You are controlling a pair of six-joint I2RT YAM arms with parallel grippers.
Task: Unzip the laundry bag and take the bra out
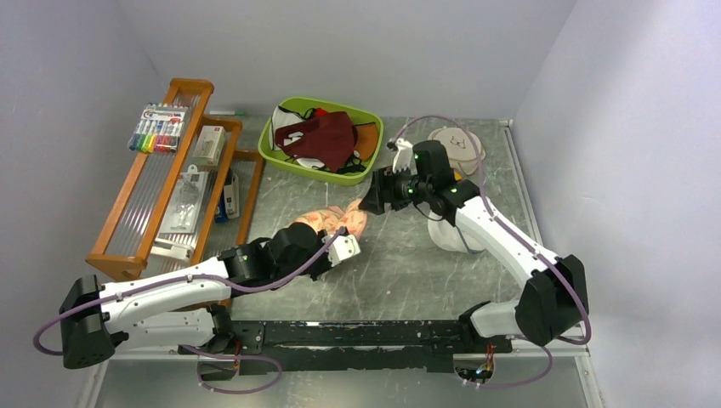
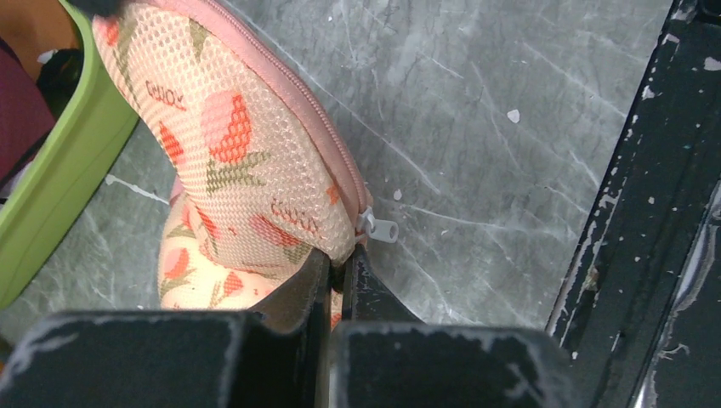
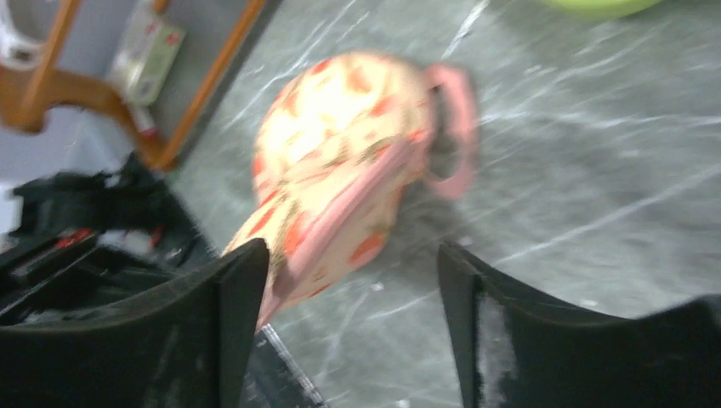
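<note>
- Two grippers are working around the laundry bag [image 1: 336,219], which is held up above the table [image 1: 408,272] near its middle, at about 6 o'clock from the green tray [image 1: 336,176].
- The left gripper [image 2: 340,262] is pinching the bag's near end, its fingers closed on the printed fabric. The zip pull [image 2: 379,229] is sitting just beside them, at about 2 o'clock from the fingertips.
- The right gripper [image 3: 350,251] is hovering with its fingers spread wide, gripping nothing. In the top view it is sitting at about 2 o'clock from the bag, close to its far end.
- Along the stretch showing in the left wrist view, the pink zip edging is looking closed. The right wrist view is too blurred to tell whether the far end is gaping.
- The bra is not showing anywhere I can be sure of, so I am judging it to be inside the bag.
- By that reading, the task is sitting at its first step. The bag is being steadied, the zip is not yet run open, and the bra is not yet taken out.
</note>
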